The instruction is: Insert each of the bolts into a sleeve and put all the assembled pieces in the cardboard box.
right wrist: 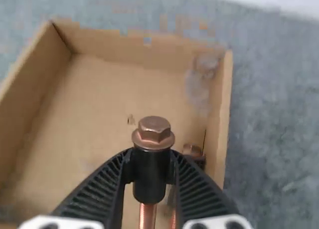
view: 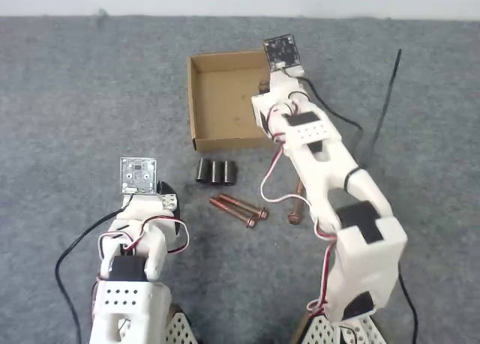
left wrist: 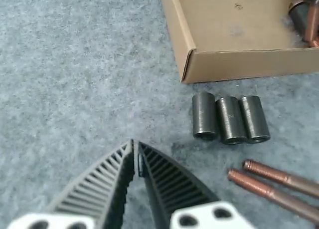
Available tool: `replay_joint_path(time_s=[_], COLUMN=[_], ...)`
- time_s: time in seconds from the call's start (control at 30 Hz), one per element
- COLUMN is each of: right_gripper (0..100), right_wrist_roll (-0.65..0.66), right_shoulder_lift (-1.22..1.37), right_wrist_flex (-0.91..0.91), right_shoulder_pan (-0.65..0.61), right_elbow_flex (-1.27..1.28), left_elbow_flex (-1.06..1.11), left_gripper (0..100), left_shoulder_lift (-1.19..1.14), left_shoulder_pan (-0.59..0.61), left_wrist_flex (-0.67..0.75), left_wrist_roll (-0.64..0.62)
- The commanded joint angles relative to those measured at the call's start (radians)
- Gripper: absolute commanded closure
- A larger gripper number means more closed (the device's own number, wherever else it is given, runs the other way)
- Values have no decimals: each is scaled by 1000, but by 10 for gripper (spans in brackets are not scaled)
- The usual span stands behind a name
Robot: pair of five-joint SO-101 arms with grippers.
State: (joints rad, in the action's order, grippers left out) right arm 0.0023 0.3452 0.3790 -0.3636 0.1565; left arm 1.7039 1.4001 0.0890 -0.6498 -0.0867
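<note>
On the high view, an open brown cardboard box (view: 221, 97) sits on a grey carpet-like table cover (view: 90, 97). Just outside the box's near wall, three short black metal sleeves (view: 216, 171) lie side by side, touching. Farther from the box, two long copper-coloured bolts (view: 238, 209) lie together. A third bolt (view: 296, 205) lies partly hidden under the white right arm (view: 322, 164), which stretches over the box. The white left arm (view: 139, 239) sits well back from the box, past the sleeves.

On the left wrist view, the left pincer (left wrist: 134, 148) is pressed together and empty. It hangs over the cover, short of the sleeves beside the box wall.

On the right wrist view, the right pincer (right wrist: 150, 159) is inside the box, above its floor and near a side wall. It pinches an assembled piece (right wrist: 149, 176): a black sleeve with a copper bolt through it, hexagonal head on top. A second bolt head (right wrist: 192, 150) rests against that wall. It is probably another finished piece, but its sleeve is hard to make out.

The sleeves and bolts look like stiff, solid metal, heavy for their bulk, and smooth and round enough to roll or slip. A sleeve is best gripped across its curved side at mid-length. A loose bolt is best taken on the shank near the head, leaving the threaded end free to enter the sleeve.
</note>
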Motion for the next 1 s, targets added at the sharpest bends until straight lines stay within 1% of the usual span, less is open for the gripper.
replay_joint_path(time_s=[0.0, 0.2, 0.27, 0.37, 0.43, 0.53, 0.73, 0.8, 0.97], right_gripper=[989, 984, 946, 858, 832, 857, 971, 995, 991], right_wrist_roll=[-3, -2, -2, -2, -2, -2, -8, -9, -11], right_shoulder_lift=[47, 139, 150, 150, 148, 143, 87, 61, -25], right_wrist_flex=[163, 326, 346, 349, 349, 349, 357, 414, 631], right_shoulder_pan=[5, 7, 5, 5, 5, 5, 5, 7, -21], right_elbow_flex=[-219, -381, -404, -407, -407, -410, -404, -405, -405], left_elbow_flex=[-13, -13, -13, -13, -13, -13, -13, -13, -12], left_gripper=[989, 989, 989, 989, 989, 989, 989, 989, 989], left_shoulder_lift=[3, 3, 3, 3, 3, 3, 3, 3, -3], left_shoulder_pan=[-6, -6, -6, -6, -6, -6, -5, -5, -3], left_wrist_flex=[-3, -3, -3, -3, -3, -3, -3, -3, 21], left_wrist_roll=[11, 11, 11, 11, 11, 11, 12, 12, 12])
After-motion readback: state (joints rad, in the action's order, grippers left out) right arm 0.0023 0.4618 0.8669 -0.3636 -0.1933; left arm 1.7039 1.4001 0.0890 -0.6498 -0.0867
